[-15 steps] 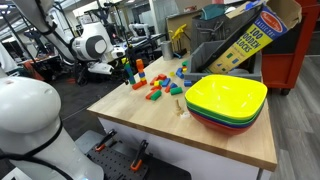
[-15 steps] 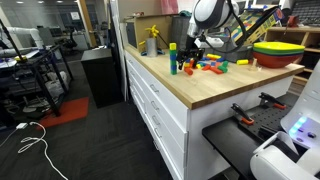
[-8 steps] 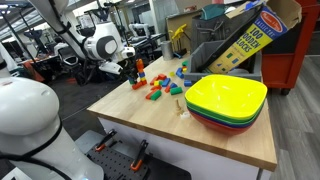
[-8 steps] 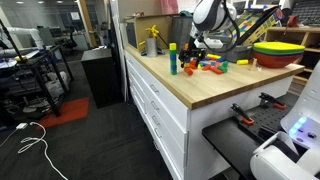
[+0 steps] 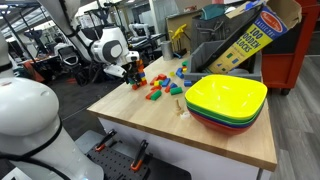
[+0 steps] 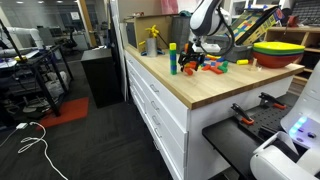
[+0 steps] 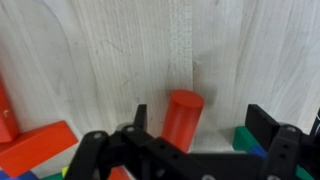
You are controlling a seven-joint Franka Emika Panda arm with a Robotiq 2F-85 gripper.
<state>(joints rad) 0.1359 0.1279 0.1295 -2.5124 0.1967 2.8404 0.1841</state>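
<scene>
My gripper (image 7: 205, 125) is open, low over the wooden table (image 7: 100, 50). A red cylinder block (image 7: 182, 118) lies between its fingers, closer to the left finger; I cannot tell if it touches. A green block (image 7: 248, 138) lies by the right finger and a red flat block (image 7: 35, 148) at the lower left. In both exterior views the gripper (image 5: 133, 72) (image 6: 192, 58) hangs at the edge of a scatter of coloured blocks (image 5: 160, 88) (image 6: 210, 66).
A stack of coloured bowls (image 5: 225, 100) (image 6: 275, 50) stands on the table. A tall green-topped block stack (image 6: 172, 58) is near the table edge. A cardboard blocks box (image 5: 255, 30) and bins stand at the back.
The arm has shifted a little sideways over the blocks and come down slightly. The gripper now sits around the red cylinder.
</scene>
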